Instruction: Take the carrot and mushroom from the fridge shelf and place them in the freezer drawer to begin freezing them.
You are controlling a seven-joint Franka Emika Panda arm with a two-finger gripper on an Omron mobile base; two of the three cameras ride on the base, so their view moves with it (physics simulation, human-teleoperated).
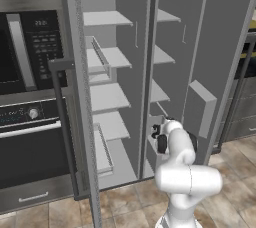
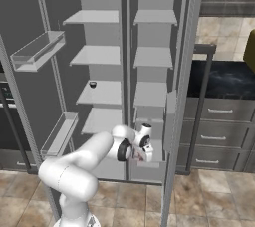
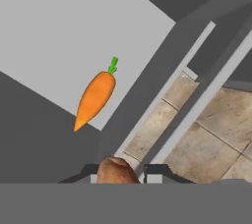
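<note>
The carrot [image 3: 96,98], bright orange with a green tip, lies flat on a pale-grey surface [image 3: 59,26] below the hand; I cannot tell for certain that this is the freezer drawer's floor. A brown mushroom [image 3: 115,170] sits between my fingertips, with my gripper [image 3: 118,173] shut on it. In the right base view the gripper [image 2: 142,155] hangs low in the right compartment, at the pale-grey freezer drawer [image 2: 157,140]. A flat fridge shelf [image 2: 107,94] is in the left compartment, higher up.
Both fridge doors stand open, with door bins [image 2: 37,49] on the left one and a box bin [image 1: 200,107] on the other. A small dark round thing [image 2: 92,84] rests on the fridge shelf. An oven [image 1: 30,122] stands left, and drawers [image 2: 214,136] right.
</note>
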